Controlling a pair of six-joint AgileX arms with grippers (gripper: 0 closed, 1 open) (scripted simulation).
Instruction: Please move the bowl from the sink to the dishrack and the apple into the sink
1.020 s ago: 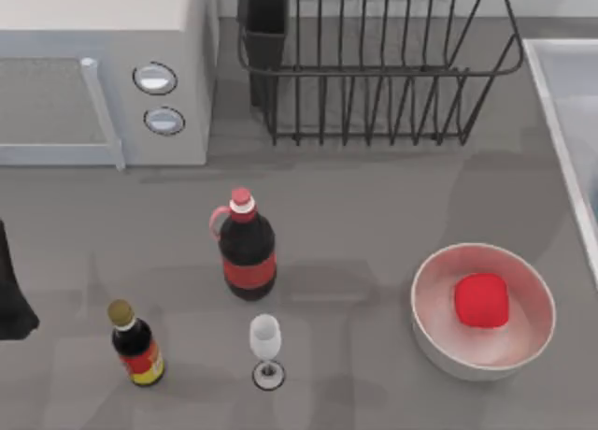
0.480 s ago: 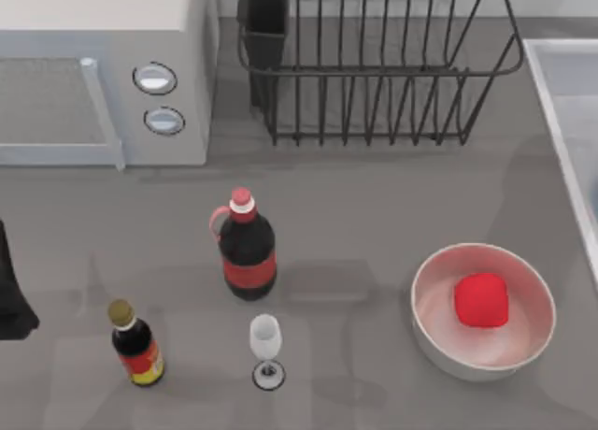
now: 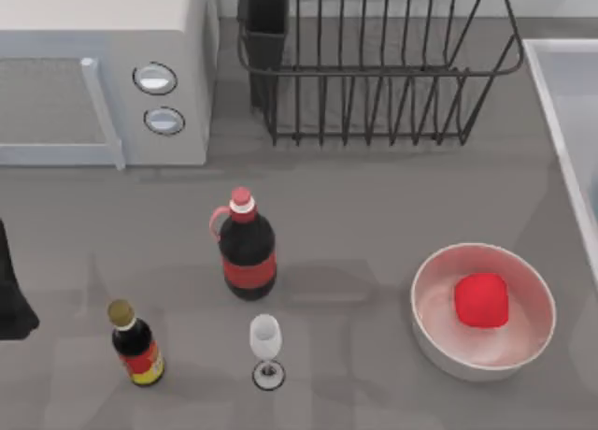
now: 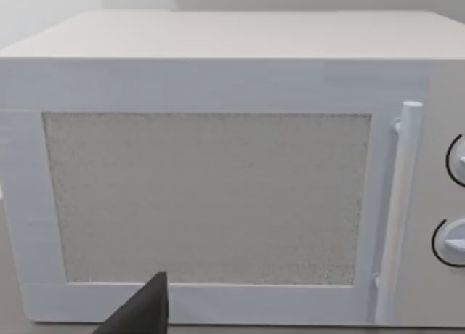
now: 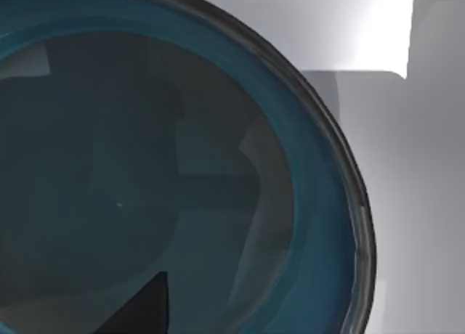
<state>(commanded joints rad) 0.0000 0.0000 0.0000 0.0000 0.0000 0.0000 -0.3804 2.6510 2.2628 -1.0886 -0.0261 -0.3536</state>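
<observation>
- The right tool (image 5: 142, 308) was seen as a dark fingertip at the edge of the right wrist view, poised directly over the inside of the bowl (image 5: 218, 174); whether its fingers were wide, narrow or closed on anything could not be told.
- The teal-blue bowl was viewed from very close above, and nothing could be made out inside it. It sat against the pale inner wall of the sink (image 5: 407, 203), so it was judged not yet lifted out.
- That closeness was judged to mark an approach to the rim, the bowl transfer being the step in hand.
- The left tool (image 4: 142, 312) was likewise seen as a dark fingertip, pointed at the door of the microwave (image 4: 218, 174); its opening could not be told. The left arm (image 3: 11, 294) was parked at the left edge of the counter (image 3: 374, 215), well apart from the task's things.
- The dishrack (image 3: 374, 70) stood at the back of the counter, its bars holding nothing, with the black utensil cup (image 3: 266, 28) at its left corner.
- The apple (image 3: 481, 299) lay inside the white bowl (image 3: 439, 346) at the right front, near the sink's rim (image 3: 561, 150) along the right edge.
- Left of it, a red-capped dark bottle (image 3: 247, 248), a wine glass (image 3: 266, 351) and a small sauce bottle (image 3: 135, 346) stood upright, clear of the likely path.
</observation>
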